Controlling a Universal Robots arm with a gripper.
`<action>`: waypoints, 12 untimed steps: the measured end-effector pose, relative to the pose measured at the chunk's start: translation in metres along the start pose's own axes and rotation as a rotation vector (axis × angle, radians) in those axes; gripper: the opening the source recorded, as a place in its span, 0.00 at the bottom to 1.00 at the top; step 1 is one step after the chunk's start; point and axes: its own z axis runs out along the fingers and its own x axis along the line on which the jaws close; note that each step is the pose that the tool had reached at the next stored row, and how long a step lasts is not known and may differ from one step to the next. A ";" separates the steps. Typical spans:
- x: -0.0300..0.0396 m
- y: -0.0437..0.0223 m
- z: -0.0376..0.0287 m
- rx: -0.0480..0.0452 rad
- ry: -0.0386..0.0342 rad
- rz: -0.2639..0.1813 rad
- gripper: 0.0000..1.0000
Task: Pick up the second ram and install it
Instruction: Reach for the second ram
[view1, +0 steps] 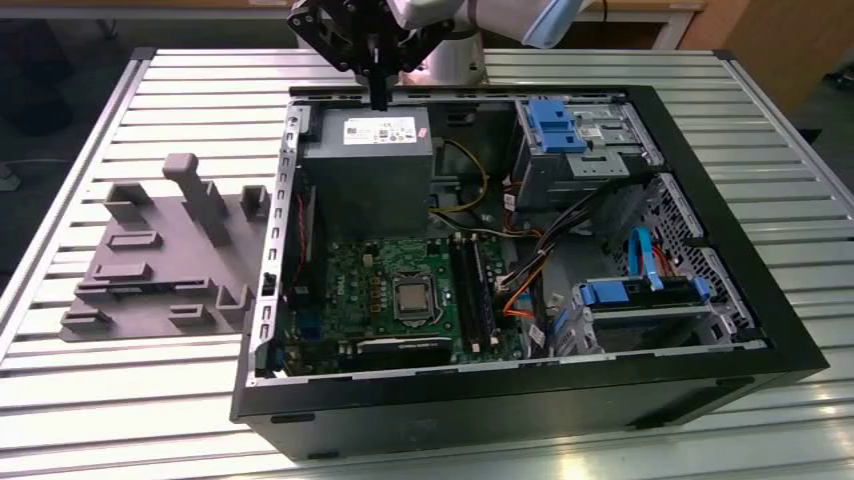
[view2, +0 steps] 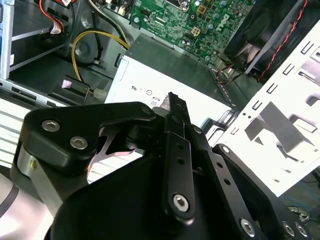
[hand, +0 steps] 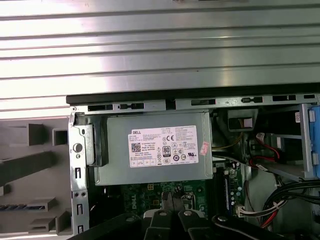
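1. Above the rear of the open computer case (view1: 534, 400), the gripper (view1: 380, 103) was held high over the grey power supply (view1: 360, 170), pointed down. Nothing was touched by it.
2. The claw was seen narrow, drawn together into one dark bar in the exterior view. Nothing was made out between the two sides.
3. The second ram (hand: 20, 206) was picked out in the first wrist view as a bluish strip. It was taken to be lying in the grey holder block (view1: 134, 275), outside the case.
4. The block was set on the slatted table (view1: 200, 100), at the exterior view's left of the case and well apart from the gripper.
5. On the green motherboard (view1: 387, 290), the long black slots (view1: 467, 285) were seen just beside the processor socket (view1: 411, 298). Whether one slot was already filled could not be told.
6. Step judged: the pick-up, at its very start. No approach to the stick had been made, and the install was not yet begun.
7. Next move judged to call for travel from over the case across to the holder. The claw would need to be opened and lined up across the stick's thin faces.
8. A straight descent was judged needed, as the block's upright posts stood close by the stick.
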 end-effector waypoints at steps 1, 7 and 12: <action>0.0000 0.0000 0.0000 0.0000 0.0000 0.000 0.11; 0.0050 -0.0004 0.0001 0.0000 0.0000 0.000 0.11; 0.0064 -0.0005 0.0000 0.0000 0.0000 0.000 0.11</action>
